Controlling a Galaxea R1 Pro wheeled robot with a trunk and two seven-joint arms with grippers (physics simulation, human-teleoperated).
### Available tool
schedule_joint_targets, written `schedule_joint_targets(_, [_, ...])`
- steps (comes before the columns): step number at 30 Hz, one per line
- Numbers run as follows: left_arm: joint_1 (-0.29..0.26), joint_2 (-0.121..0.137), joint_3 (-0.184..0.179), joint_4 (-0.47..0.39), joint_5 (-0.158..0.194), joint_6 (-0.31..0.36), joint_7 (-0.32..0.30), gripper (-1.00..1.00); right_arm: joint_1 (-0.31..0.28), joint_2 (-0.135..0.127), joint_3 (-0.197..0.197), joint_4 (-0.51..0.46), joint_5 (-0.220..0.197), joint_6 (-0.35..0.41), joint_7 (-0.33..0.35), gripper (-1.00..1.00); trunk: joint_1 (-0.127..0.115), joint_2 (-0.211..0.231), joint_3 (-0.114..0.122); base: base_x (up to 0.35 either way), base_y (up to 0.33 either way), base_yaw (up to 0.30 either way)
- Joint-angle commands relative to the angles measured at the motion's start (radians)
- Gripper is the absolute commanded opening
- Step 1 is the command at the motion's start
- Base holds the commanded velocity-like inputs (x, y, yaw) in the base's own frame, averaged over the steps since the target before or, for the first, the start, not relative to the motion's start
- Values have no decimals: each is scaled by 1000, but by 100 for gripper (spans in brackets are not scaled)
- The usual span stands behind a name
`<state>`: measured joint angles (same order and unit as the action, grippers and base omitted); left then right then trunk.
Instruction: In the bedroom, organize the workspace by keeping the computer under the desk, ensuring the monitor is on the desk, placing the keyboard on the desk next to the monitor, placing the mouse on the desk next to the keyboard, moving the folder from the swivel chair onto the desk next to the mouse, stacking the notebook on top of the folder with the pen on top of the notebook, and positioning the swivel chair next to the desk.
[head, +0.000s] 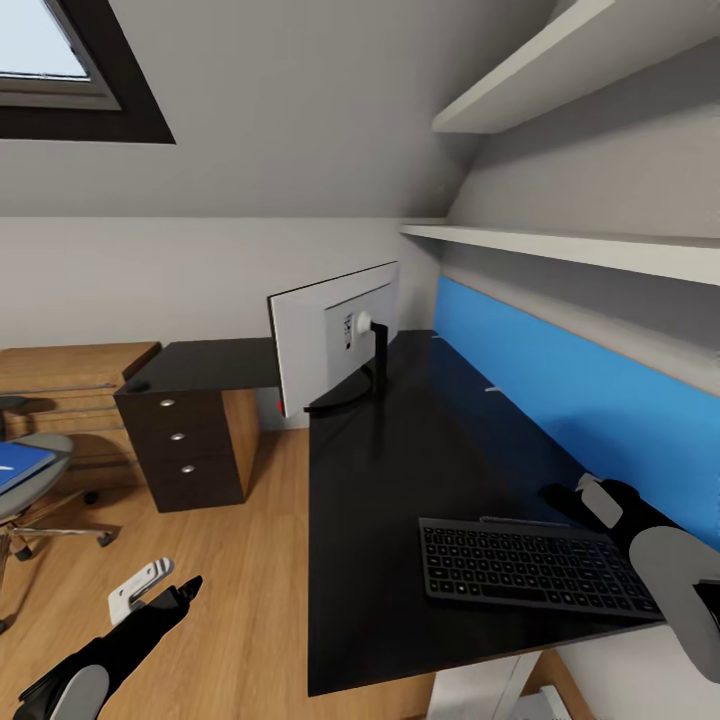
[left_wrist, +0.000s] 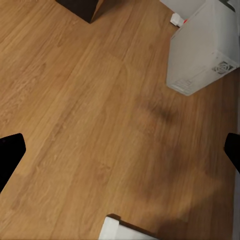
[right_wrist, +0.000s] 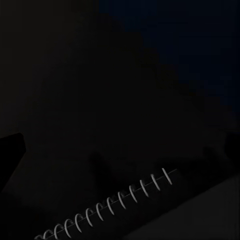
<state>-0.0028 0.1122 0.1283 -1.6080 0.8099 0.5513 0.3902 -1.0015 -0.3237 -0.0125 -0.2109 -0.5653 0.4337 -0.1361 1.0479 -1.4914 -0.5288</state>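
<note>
we see the slim dark-keyed keyboard (head: 535, 567) flat near the glossy black bench's (head: 400, 520) front edge; left fingers (left_wrist: 12, 155) spread wide, empty; right fingers' state we cannot tell.

You look at a sloped grey-white ceiling (head: 300, 120) with a dark-framed skylight (head: 70, 70) up left of it. Two white wall shelves (head: 590, 250) hang right of that slope above a blue wall panel (head: 560, 380). Light wood floor (head: 250, 560) lies below, with a wooden chest (head: 70, 385) at the far wall.
</note>
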Motion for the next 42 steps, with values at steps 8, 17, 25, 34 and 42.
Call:
schedule_joint_targets(8, [0, 0, 1, -2, 11, 2, 9, 100, 0, 0, -1, -2, -7, 5, -7, 100, 0, -1, -1, 0, 0, -26])
schedule_joint_targets(17, [0, 0, 1, -3, 11, 2, 10, 100, 0, 0, -1, -2, -7, 5, -7, 100, 0, -1, -1, 0, 0, -3])
schedule_joint_targets(25, [0, 0, 1, -3, 11, 2, 10, 100, 0, 0, -1, -2, -7, 5, -7, 100, 0, -1, -1, 0, 0, 0])
schedule_joint_targets(34, [0, 0, 1, -3, 11, 2, 10, 100, 0, 0, 0, -2, -7, 5, -7, 100, 0, -1, -1, 0, 0, 0])
schedule_joint_targets(42, [0, 0, 1, -3, 10, 1, 10, 100, 0, 0, 0, -1, -7, 4, -5, 100, 0, -1, -1, 137, 0, 0])
